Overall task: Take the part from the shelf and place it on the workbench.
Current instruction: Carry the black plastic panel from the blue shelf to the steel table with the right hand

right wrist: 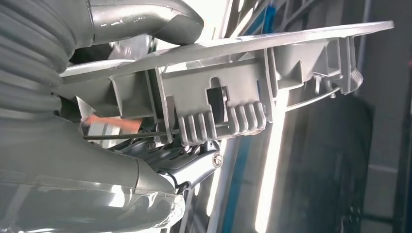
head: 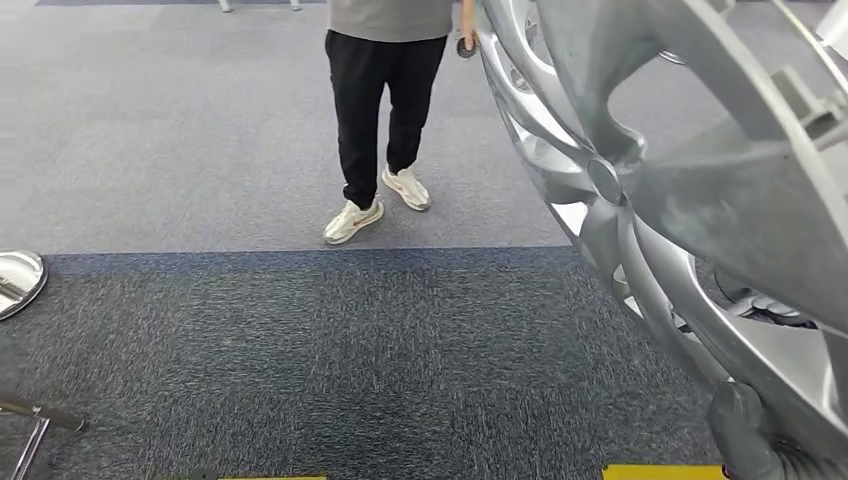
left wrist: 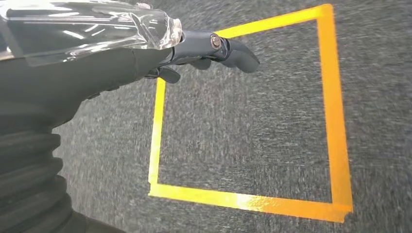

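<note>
The part is a large silver wheel cover (head: 720, 190) with spokes, held up close at the right of the head view. My right hand (head: 745, 435) grips its lower rim. In the right wrist view the thumb lies over the cover's edge (right wrist: 252, 92) and the fingers (right wrist: 194, 170) press from the other side, against its ribbed clips. My left hand (left wrist: 194, 46) hangs above the carpet with its dark fingers stretched out and nothing in them.
A person in black trousers and white shoes (head: 385, 110) stands ahead on the grey carpet, a small dark object in one hand (head: 466, 45). A shiny metal object (head: 15, 280) and a metal frame (head: 30, 420) sit at the left. A yellow tape square (left wrist: 335, 121) marks the floor under my left hand.
</note>
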Motion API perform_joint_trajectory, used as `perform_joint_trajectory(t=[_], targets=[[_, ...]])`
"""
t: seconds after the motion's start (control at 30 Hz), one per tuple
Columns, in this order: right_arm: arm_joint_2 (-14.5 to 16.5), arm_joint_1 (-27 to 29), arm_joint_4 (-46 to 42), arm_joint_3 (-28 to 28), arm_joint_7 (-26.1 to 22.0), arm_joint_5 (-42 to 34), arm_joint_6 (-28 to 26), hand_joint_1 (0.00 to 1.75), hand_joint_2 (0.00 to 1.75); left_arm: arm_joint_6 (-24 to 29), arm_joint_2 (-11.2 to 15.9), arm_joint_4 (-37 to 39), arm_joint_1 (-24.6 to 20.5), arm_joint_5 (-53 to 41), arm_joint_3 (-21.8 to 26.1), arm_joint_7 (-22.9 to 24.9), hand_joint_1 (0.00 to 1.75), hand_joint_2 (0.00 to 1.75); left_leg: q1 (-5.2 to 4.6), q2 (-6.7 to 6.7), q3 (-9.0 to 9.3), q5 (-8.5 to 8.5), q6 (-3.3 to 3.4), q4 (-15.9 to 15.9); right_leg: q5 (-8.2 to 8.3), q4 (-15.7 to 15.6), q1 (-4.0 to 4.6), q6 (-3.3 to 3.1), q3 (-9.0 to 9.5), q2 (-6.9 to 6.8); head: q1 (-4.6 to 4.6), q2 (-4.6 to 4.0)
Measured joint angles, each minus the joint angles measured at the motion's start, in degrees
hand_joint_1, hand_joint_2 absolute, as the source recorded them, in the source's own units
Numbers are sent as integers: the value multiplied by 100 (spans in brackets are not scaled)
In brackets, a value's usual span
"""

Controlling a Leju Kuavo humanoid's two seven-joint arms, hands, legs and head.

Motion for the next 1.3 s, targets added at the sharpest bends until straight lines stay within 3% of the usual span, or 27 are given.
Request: perform_joint_trajectory(t=[0.07, 0.1, 0.13, 0.17, 0.23, 0.3, 0.37, 0.43, 0.5, 0.53, 0.6, 0.63, 0.67, 0.73, 0.8, 0.9, 0.97, 1.03, 1.07, 1.1, 1.13, 1.17, 1.23, 1.3], targets=[[-9, 15, 5, -21, -14, 1, 4, 175, 175, -2, 1, 1, 4, -1, 0, 1, 0, 175, -4, -172, -5, 1, 19, 4, -245, 742, -1, 9, -394, 143, 57, -1], [-12, 19, 9, -28, -15, 3, 7, 175, 175, -3, 1, 2, 8, -1, 1, 1, 0, 175, -6, -263, -2, 1, 19, 6, -216, 863, -1, 3, -484, 162, 70, -1], [-13, 21, 13, -32, -16, 4, 9, 175, 175, -3, 2, 2, 12, -1, 1, 1, 0, 175, -5, -353, 5, 1, 18, 9, -71, 738, -5, -9, -457, 178, 80, -1], [-14, 19, 15, -34, -18, 5, 13, 175, 175, -4, 2, 2, 13, -1, 2, 1, 0, 175, -1, -442, 15, -1, 13, 17, 151, 402, -12, -24, -328, 222, 91, -1], [-17, 14, 17, -36, -25, 5, 21, 175, 175, -6, 1, 1, 10, -1, 2, 2, 0, 175, 1, -606, 3, -16, -25, 54, 506, -382, -48, -33, -5, 498, 111, -1], [-22, 7, 20, -42, -30, 8, 24, 175, 175, -11, 1, 1, 12, -1, 2, 4, 0, 175, 11, -737, -53, -13, -99, 78, 594, -724, -56, -43, 130, 701, 111, 0], [-26, -9, 22, -50, -32, 11, 24, 175, 175, -19, 2, 2, 25, -4, 2, 6, 0, 175, 38, -843, -105, 14, -178, 66, 613, -748, -40, -94, 136, 608, 96, 1], [-27, -27, 21, -55, -34, 13, 24, 175, 175, -26, -3, 3, 30, -10, 1, 8, 0, 175, 28, -663, -192, -67, -229, 188, 640, -786, -49, -161, 155, 461, 52, 0], [-31, -30, 19, -66, -37, 12, 24, 175, 175, -36, -9, 4, 15, -22, -3, 13, 0, 175, 5, -285, -469, -375, -256, 754, 643, -806, -44, -209, 169, 291, -14, -1], [-33, -23, 17, -75, -38, 12, 24, 175, 175, -42, -9, 4, 9, -34, -5, 20, 0, 175, 6, -169, -661, -551, -267, 1150, 637, -805, -36, -225, 168, 203, -41, -1], [-39, -3, 17, -99, -38, 13, 24, 175, 175, -52, -9, 4, 16, -56, -6, 38, 0, 175, 20, -97, -905, -687, -279, 1644, 624, -805, -26, -233, 168, 33, -59, -1], [-41, 10, 17, -113, -39, 13, 24, 175, 175, -56, -8, 4, 22, -64, -5, 46, 0, 175, 26, -80, -869, -603, -281, 1574, 616, -804, -24, -230, 174, -45, -69, -1], [-43, 23, 17, -125, -40, 13, 24, 175, 175, -57, -5, 4, 26, -68, -5, 51, 0, 175, 30, -39, -712, -439, -277, 1280, 606, -804, -24, -221, 185, -118, -81, -1], [-48, 49, 14, -143, -44, 13, 18, 175, 175, -63, 0, 3, 22, -75, -4, 54, 0, 175, 12, 199, -272, -134, -252, 488, 572, -801, -4, -179, 219, -243, -113, -1], [-55, 76, -2, -163, -50, 15, 5, 175, 175, -69, 0, 2, 13, -82, -5, 52, 0, 175, -25, 350, -46, -47, -206, 98, 542, -799, 23, -124, 249, -342, -114, -1], [-68, 91, -38, -177, -55, 23, -4, 175, 175, -79, 3, 2, 19, -93, -6, 53, 0, 175, -38, 193, -25, -36, -116, 53, 507, -808, 11, -32, 303, -430, -90, 0], [-82, 109, -63, -186, -59, 27, -8, 175, 175, -83, 9, 1, 14, -95, -5, 62, 0, 175, 0, 67, 4, -10, -46, 12, 321, -533, -6, 23, 202, -206, -51, 0], [-96, 138, -75, -193, -66, 23, -11, 175, 175, -85, 11, 1, 7, -93, -4, 79, 0, 175, 15, -67, 3, -3, -4, 7, -26, 211, -15, 44, -164, 77, 21, 0], [-101, 154, -78, -195, -66, 25, -11, 175, 175, -86, 9, 2, 8, -90, -4, 89, 0, 175, 14, -144, 0, -3, 5, 9, -158, 595, -16, 48, -366, 132, 50, 0], [-103, 167, -79, -195, -65, 29, -11, 175, 175, -86, 5, 2, 12, -86, -4, 97, 0, 175, 11, -223, 0, -3, 8, 11, -191, 819, -15, 45, -496, 154, 64, 0], [-105, 176, -79, -195, -63, 34, -11, 175, 175, -86, 4, 2, 15, -83, -3, 104, 0, 175, 11, -305, 3, -2, 8, 14, -113, 821, -16, 35, -523, 166, 76, -1], [-107, 183, -79, -195, -62, 41, -12, 175, 175, -86, 3, 2, 17, -80, -3, 108, 0, 175, 13, -391, 9, -2, 6, 20, 65, 590, -18, 18, -436, 186, 88, -1], [-110, 185, -80, -196, -62, 48, -13, 175, 175, -86, -1, 2, 18, -80, -2, 108, 0, 175, 12, -558, 10, -9, -20, 45, 461, -221, -34, -15, -82, 387, 113, -1], [-116, 196, -84, -200, -63, 51, -16, 175, 175, -86, -3, 2, 19, -80, -2, 104, 0, 175, 16, -701, -25, -12, -81, 72, 612, -715, -41, -33, 132, 589, 119, 0]])
